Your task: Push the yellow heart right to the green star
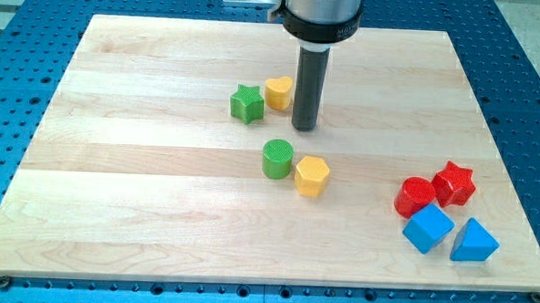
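My tip [305, 127], bare rod holding nothing, is standing just right of the yellow heart [278, 92], which is sitting against the green star [246, 104]; final closing step judging nearly done, needing only a light leftward nudge.

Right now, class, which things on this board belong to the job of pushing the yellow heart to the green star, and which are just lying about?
In the job:
yellow heart
green star
my tip, just right of the heart

Lying about:
green cylinder
yellow hexagon block
red cylinder
red star
blue cube
blue triangle block
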`<state>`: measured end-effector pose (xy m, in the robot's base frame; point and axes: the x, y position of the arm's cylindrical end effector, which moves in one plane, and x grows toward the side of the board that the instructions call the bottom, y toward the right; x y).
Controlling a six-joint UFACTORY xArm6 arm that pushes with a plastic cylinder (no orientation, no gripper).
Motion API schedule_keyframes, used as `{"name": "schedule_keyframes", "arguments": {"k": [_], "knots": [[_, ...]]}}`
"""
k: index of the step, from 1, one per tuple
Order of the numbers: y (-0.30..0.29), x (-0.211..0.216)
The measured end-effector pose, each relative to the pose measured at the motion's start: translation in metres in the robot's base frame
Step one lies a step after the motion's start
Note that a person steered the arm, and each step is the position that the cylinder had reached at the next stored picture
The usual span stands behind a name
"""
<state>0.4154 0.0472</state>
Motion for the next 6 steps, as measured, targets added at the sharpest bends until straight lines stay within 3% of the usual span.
{"name": "schedule_keyframes", "arguments": {"k": [1, 2, 4, 6], "knots": [[-0.003, 0.013], [-0.018, -0.023], [-0.019, -0.031], [-0.026, 0.011]]}}
